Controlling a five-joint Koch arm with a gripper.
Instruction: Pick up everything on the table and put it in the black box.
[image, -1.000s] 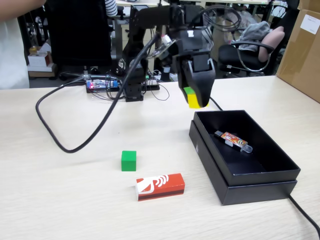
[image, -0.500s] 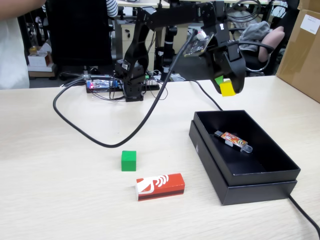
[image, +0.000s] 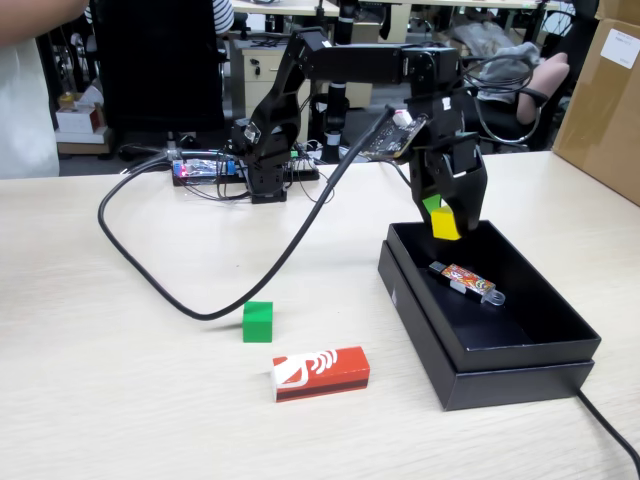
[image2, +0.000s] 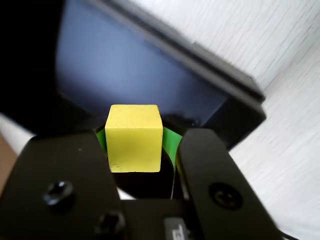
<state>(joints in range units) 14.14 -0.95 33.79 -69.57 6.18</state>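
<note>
My gripper (image: 445, 218) is shut on the small yellow cube (image: 446, 224) and holds it just above the back left part of the black box (image: 535, 352). In the wrist view the yellow cube (image2: 134, 138) sits between the two black jaws with green tape on their inner faces, and the dark inside of the box (image2: 130, 75) lies below it. The small green cube (image: 258, 321) stands on the table (image: 120, 400) left of the box. The red carton (image: 321, 373) with a white end lies in front of the green cube.
A small colourful USB stick lies inside the box. A thick black cable (image: 190, 300) loops across the table from the arm base (image: 265, 180). A brown cardboard carton (image: 605, 90) stands at the far right. Chairs and people are behind the table.
</note>
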